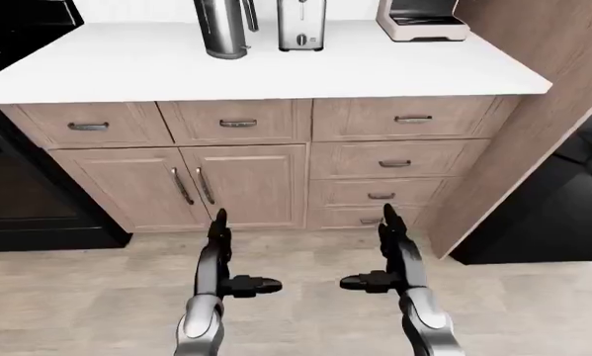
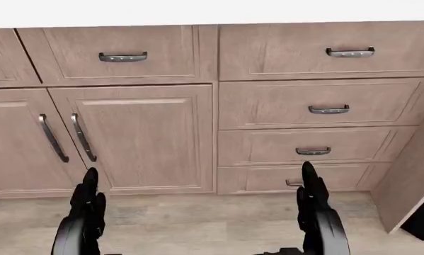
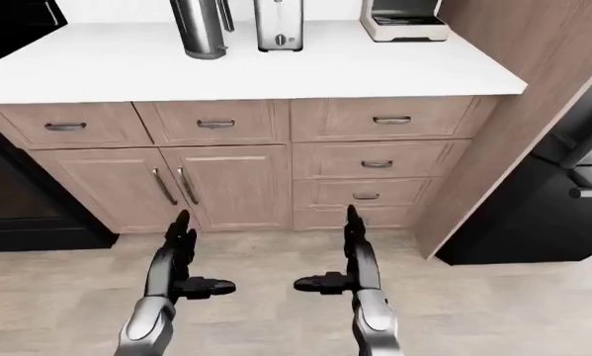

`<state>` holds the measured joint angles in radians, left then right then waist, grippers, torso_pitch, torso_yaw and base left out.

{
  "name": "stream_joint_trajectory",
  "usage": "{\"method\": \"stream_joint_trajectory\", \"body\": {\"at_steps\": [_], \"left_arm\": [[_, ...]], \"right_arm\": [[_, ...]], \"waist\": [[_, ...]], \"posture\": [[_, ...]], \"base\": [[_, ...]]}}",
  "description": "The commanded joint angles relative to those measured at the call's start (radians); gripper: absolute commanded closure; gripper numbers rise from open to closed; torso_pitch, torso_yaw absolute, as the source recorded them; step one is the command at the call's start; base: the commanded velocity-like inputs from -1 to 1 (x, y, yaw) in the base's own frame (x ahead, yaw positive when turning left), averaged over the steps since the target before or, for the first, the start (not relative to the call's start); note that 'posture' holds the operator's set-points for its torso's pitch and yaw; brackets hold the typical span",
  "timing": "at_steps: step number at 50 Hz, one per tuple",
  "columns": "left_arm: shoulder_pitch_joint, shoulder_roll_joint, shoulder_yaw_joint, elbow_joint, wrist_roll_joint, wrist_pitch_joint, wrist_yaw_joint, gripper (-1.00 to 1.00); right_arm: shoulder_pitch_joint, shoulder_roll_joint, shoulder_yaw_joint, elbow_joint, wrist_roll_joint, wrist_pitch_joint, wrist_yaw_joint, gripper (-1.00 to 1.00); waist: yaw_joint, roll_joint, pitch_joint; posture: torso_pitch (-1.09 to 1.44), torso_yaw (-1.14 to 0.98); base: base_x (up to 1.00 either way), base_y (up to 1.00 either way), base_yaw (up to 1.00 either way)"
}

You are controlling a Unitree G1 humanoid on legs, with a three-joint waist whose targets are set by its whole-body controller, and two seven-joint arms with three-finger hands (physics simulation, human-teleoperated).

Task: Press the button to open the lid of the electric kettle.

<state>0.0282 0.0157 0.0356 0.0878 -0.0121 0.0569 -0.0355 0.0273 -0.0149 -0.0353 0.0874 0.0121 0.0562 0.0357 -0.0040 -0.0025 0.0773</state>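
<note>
While well short of the counter (image 1: 276, 74), kettle (image 1: 222, 30) at its far edge beside toaster (image 1: 300, 26), lid button out of view; left hand (image 1: 219, 256) and right hand (image 1: 392, 252) low, fingers apart, empty, presumably readied for approach.

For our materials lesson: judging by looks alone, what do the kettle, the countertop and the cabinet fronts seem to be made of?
Kettle: probably brushed stainless steel, with a grey sheen and vertical highlights.
Countertop: a smooth, matte white slab, perhaps laminate or stone; the render leaves it open.
Cabinet fronts: light wood or wood-look veneer, showing faint grain, with dark metal-looking handles.
</note>
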Motion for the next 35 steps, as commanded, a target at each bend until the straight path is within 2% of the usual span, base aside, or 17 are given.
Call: {"method": "stream_joint_trajectory", "body": {"at_steps": [1,3,4,5,7,8,13,20,25,27,35], "left_arm": [[-0.033,0.003,0.006,-0.087,-0.011,-0.054,-0.001,-1.00],[-0.034,0.004,0.007,-0.089,-0.012,-0.051,-0.001,-1.00],[-0.033,0.004,0.007,-0.091,-0.013,-0.051,-0.001,-1.00],[-0.032,0.004,0.006,-0.096,-0.013,-0.048,-0.001,-1.00],[-0.033,0.005,0.008,-0.104,-0.016,-0.040,-0.001,-1.00],[-0.032,0.004,0.008,-0.105,-0.016,-0.040,-0.001,-1.00],[-0.038,0.015,0.028,-0.187,-0.029,0.022,-0.004,-1.00],[-0.067,0.052,0.094,-0.373,-0.039,0.160,-0.005,-1.00],[-0.102,0.089,0.172,-0.491,-0.061,0.258,-0.012,-1.00],[-0.130,0.110,0.226,-0.560,-0.105,0.336,-0.011,-1.00],[-0.202,0.202,0.346,-0.703,-0.160,0.494,0.008,-1.00]], "right_arm": [[-0.046,-0.008,-0.008,-0.072,-0.004,-0.052,-0.010,-1.00],[-0.045,-0.008,-0.007,-0.079,-0.005,-0.048,-0.010,-1.00],[-0.043,-0.008,-0.007,-0.084,-0.004,-0.045,-0.009,-1.00],[-0.043,-0.009,-0.006,-0.086,-0.005,-0.044,-0.008,-1.00],[-0.048,-0.010,-0.010,-0.092,-0.004,-0.037,-0.007,-1.00],[-0.049,-0.011,-0.011,-0.094,-0.004,-0.035,-0.007,-1.00],[-0.068,-0.019,-0.027,-0.168,0.010,0.028,-0.008,-1.00],[-0.148,-0.061,-0.093,-0.270,0.051,0.143,-0.017,-1.00],[-0.223,-0.107,-0.158,-0.354,0.102,0.247,-0.029,-1.00],[-0.262,-0.142,-0.188,-0.368,0.114,0.283,-0.039,-1.00],[-0.386,-0.275,-0.290,-0.423,0.186,0.391,-0.063,-1.00]], "waist": [[-0.002,-0.008,-0.001],[0.008,-0.001,-0.062],[0.008,-0.001,-0.052],[0.007,-0.007,-0.017],[0.008,-0.008,-0.069],[0.009,-0.008,-0.075],[0.009,-0.005,-0.080],[0.007,-0.003,-0.091],[0.008,-0.002,-0.092],[0.008,-0.002,-0.091],[0.008,-0.002,-0.078]], "posture": [[0.00,0.00],[0.00,0.00],[0.00,0.00],[0.00,0.00],[0.00,0.00],[0.00,0.00],[0.00,0.00],[0.00,0.00],[0.00,0.00],[0.00,0.00],[0.00,0.00]], "base": [[0.00,0.00,0.00],[0.00,0.00,0.00],[0.00,0.00,0.00],[0.00,0.00,0.00],[0.00,0.00,0.00],[0.00,0.00,0.00],[0.00,0.00,0.00],[0.00,0.00,0.00],[0.00,0.00,0.00],[0.00,0.00,0.00],[0.00,0.00,0.00]]}}
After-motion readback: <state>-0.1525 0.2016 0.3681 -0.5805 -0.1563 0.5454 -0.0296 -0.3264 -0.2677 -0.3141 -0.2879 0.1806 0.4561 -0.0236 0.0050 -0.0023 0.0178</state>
